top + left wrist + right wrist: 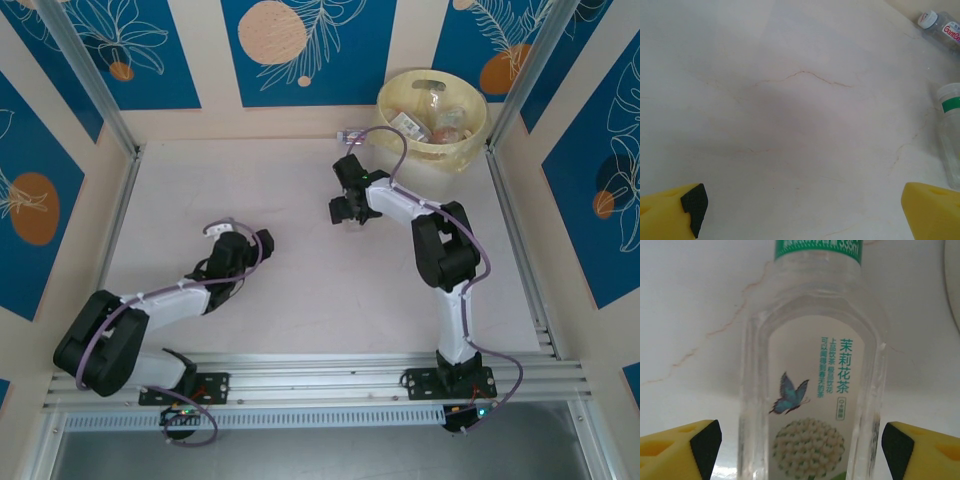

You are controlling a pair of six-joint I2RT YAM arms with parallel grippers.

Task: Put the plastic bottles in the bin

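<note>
The pale tabletop (270,170) is the biggest thing here, faintly veined with thin cracks and walled by blue-and-cream panels. At its far right corner sits the bin (404,96), a pale yellow round bucket with a slot handle near its rim and several plastic bottles (440,122) already heaped inside. The right arm (440,250) stretches from its base toward the middle of the tabletop, while the left arm (150,310) lies folded low on the near left. Against the far wall, left of the bin, a white-capped bottle (350,133) with a red-lettered label lies on its side, and it appears again in the top corner of the left wrist view (940,27). The jasmine-tea bottle (812,400), clear with a green neck band and a blue butterfly on its label, sits on the tabletop between the right gripper (800,450) fingers. That gripper stands open around it, with a gap showing beside one pad and the other close to the bottle's side, so nothing is clamped. The left gripper (800,215) is spread wide over bare tabletop and holds nothing.
</note>
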